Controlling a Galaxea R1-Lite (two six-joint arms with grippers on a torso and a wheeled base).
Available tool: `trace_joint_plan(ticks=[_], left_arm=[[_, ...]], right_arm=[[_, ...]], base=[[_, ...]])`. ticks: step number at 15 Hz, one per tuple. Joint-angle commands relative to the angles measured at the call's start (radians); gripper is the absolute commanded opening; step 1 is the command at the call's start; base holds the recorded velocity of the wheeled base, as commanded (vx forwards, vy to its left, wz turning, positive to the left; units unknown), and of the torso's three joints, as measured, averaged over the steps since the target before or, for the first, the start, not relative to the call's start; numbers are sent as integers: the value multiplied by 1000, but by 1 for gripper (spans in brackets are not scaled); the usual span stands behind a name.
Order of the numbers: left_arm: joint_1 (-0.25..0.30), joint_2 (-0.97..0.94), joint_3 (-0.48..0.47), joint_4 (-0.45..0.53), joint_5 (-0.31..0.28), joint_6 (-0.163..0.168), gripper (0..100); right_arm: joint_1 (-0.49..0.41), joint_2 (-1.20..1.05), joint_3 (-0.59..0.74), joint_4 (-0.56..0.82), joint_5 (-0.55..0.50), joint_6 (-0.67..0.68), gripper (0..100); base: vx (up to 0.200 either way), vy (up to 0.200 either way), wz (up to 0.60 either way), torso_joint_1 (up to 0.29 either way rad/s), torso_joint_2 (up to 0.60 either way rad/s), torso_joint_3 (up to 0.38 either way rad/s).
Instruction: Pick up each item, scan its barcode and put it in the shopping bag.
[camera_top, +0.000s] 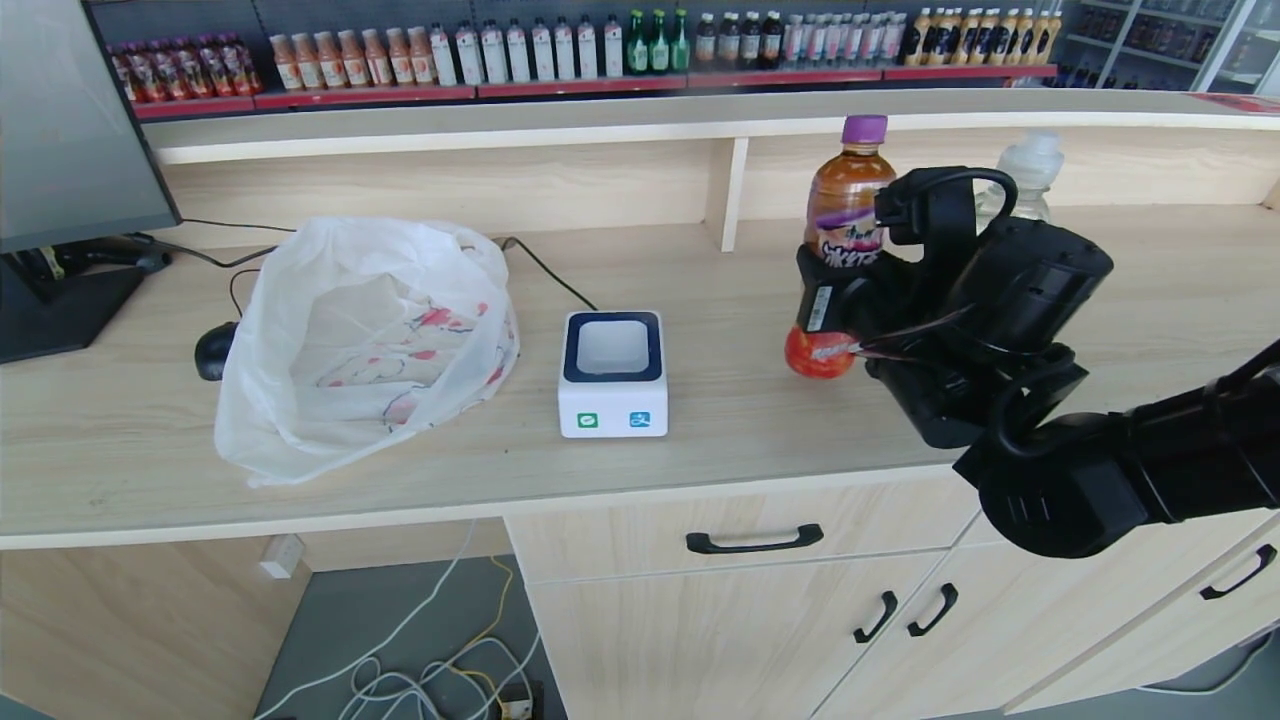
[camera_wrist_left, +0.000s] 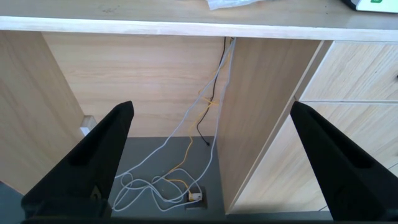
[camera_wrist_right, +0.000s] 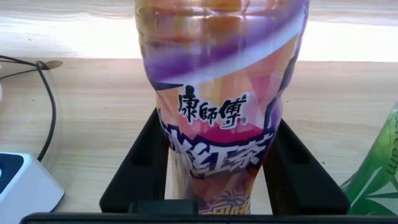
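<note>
Tea bottle clamped in right gripper | left wrist view: left gripper agape below counter

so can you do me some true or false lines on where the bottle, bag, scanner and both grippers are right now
1. The right gripper is shut on the purple-capped bottle. True.
2. The bottle is already inside the shopping bag. False: it is in the right gripper, on the robot's right of the scanner, while the bag lies on the scanner's left.
3. The scanner stands on the counter between the bag and the held bottle. True.
4. The left gripper holds a second bottle. False: it is open and empty, low down in front of the counter.
</note>
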Motion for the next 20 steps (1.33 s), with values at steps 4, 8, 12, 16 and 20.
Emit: trace_joint_plan(ticks=[4, 8, 12, 16, 20], left_arm=[[1, 0, 0, 0, 0, 0, 100], [1, 0, 0, 0, 0, 0, 100], [1, 0, 0, 0, 0, 0, 100], [1, 0, 0, 0, -1, 0, 100], [1, 0, 0, 0, -1, 0, 100]], right_arm=[[37, -81, 3, -1, -1, -1, 0], [108, -184, 43, -1, -8, -1, 0], [131, -286, 172, -18, -57, 27, 0], [184, -363, 299, -20, -109, 54, 0], [227, -435, 465, -72, -136, 46, 0]], base=[[0, 0, 0, 0, 0, 0], [0, 0, 0, 0, 0, 0], [0, 0, 0, 0, 0, 0], [0, 0, 0, 0, 0, 0], [0, 0, 0, 0, 0, 0]])
